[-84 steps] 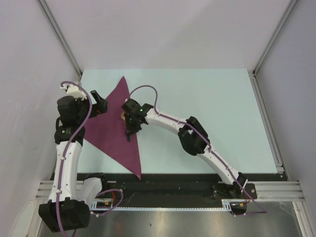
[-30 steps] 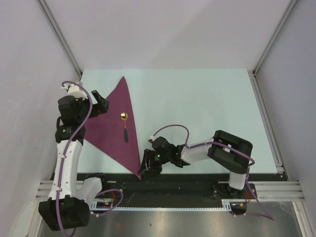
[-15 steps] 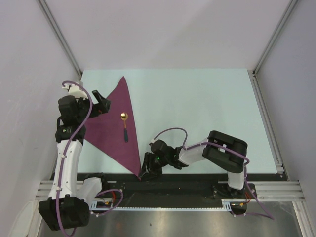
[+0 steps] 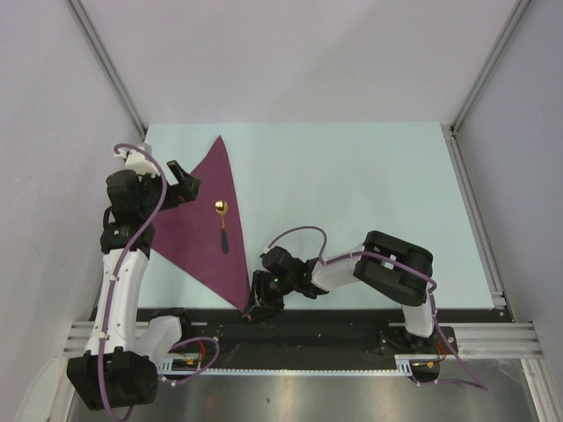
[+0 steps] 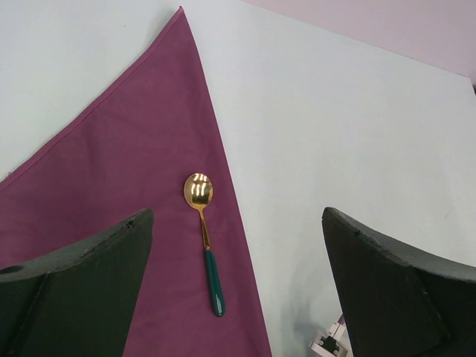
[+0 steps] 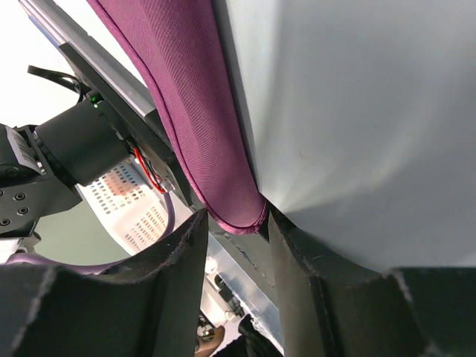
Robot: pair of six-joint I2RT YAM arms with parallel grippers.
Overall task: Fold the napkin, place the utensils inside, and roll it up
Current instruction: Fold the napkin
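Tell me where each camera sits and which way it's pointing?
Top external: fixed above and behind, looking down on table, left arm, right arm, napkin, spoon.
Left wrist: on the left arm, looking down through the open left pincer.
Right wrist: low at the table's near edge; right pincer flanks the napkin's corner.
Top and left wrist both show the spoon on the napkin.

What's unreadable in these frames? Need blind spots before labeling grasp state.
1. Top view: the right gripper covers the near corner of the napkin, so contact is hidden.
2. Right wrist view: that corner sits between the fingers, but whether they pinch it is unclear.
3. Top view: the left arm hides the napkin's left corner.
4. Left wrist view: the frame edges and the left fingers cut off the napkin's lower part.
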